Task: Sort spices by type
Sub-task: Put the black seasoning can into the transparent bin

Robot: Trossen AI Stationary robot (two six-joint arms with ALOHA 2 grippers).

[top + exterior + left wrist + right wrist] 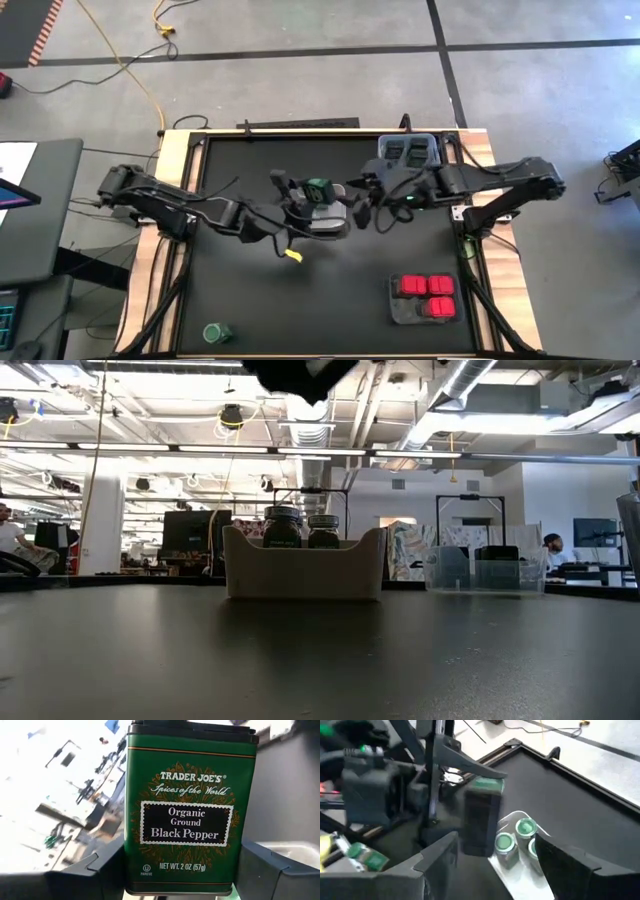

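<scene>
Left pincer (pixel 305 197) is clamping the black pepper tin (pixel 189 810) aloft above the jar tray (pixel 325 222), mid-tabletop, while the right pincer (pixel 495 860), jaws apart, is hovering beside it, risking a knock that dislodges the tin.

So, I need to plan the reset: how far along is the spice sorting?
Mostly done, it seems. Three red boxes fill one tray, green-lidded jars stand in the middle tray, and dark tins sit in the far bin. In hand: the left tool holds a black pepper tin above the middle tray; the right tool waits beside it. Left: this tin and one stray green jar.
</scene>
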